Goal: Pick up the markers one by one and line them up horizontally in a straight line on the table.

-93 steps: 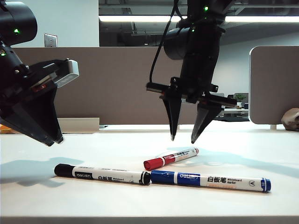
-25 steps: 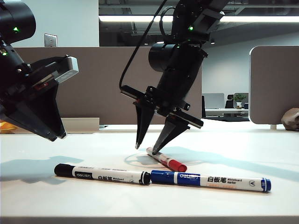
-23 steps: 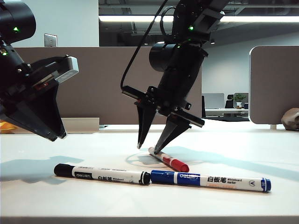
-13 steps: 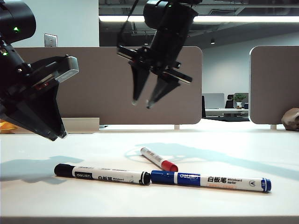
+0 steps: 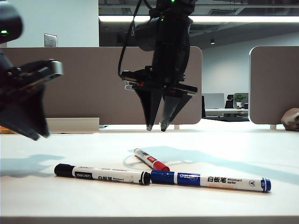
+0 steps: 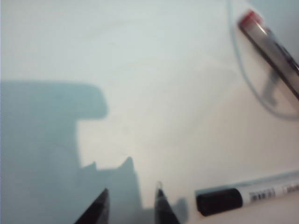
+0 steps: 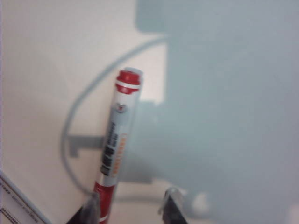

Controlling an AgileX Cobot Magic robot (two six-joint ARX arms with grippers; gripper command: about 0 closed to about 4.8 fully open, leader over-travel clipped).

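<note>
The right gripper (image 5: 156,127) hangs empty above the table's (image 5: 243,149) middle, jaws slightly parted, tips pointing down over the red marker (image 5: 151,159). The left gripper (image 6: 131,205) hovers near the left edge, also parted and holding nothing.

The red marker lies flat on its own behind the other two, askew: its long axis runs diagonally, red cap toward the front edge and to the right, near the joint of the pair in front. The black marker (image 5: 102,174) and blue marker (image 5: 210,180) already lie end to end along the front edge.

These markers look light, rigid and smooth-barrelled, likely to roll or pivot if nudged; a pinch across mid-barrel seems safest.
</note>
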